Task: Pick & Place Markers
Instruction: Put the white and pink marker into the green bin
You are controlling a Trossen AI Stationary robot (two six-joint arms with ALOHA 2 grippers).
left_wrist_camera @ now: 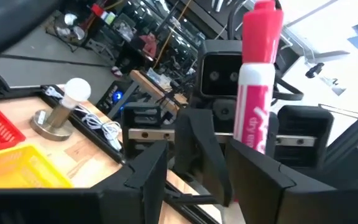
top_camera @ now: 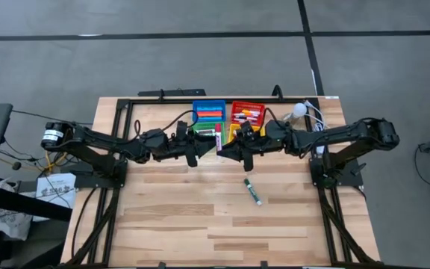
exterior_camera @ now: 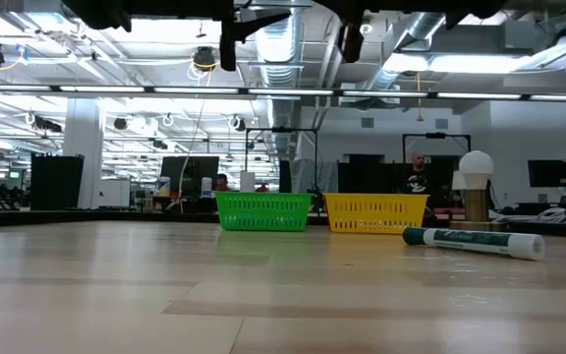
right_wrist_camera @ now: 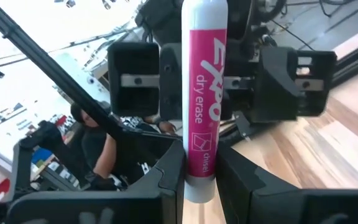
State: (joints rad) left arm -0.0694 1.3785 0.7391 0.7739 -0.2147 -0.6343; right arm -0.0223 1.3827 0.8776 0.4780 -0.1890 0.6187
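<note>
- Your two arms meet above the tabletop's far edge, by the bins.
- Right pincer clamps one pink marker, left pincer still open around it, apparently a handover.
- A green marker lies mid-tabletop.

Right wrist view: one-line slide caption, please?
Right gripper shut on a pink marker, standing upright, facing the left gripper.
</note>
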